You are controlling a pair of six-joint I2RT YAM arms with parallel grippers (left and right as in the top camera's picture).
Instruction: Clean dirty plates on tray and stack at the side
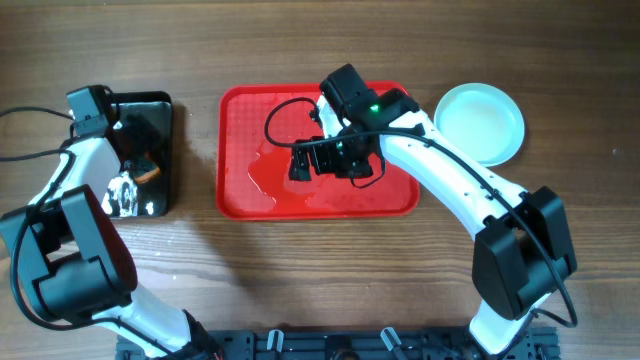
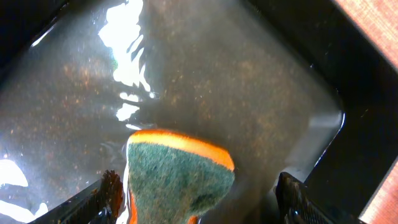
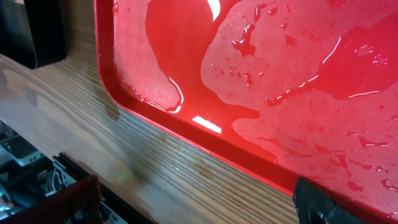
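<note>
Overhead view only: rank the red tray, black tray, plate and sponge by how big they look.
1. red tray
2. black tray
3. plate
4. sponge, only a small orange bit shows, so this ranks just its visible part

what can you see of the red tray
The tray is red, plastic-looking and rectangular, with rounded corners and a raised rim. It lies flat on the wooden table, near the middle. No plates are on it. Its floor is wet, with shiny pools and droplets of water. The open right claw hangs over its middle; no contact shows. A black tray sits apart on its left, and a pale plate apart at its right corner.
</note>
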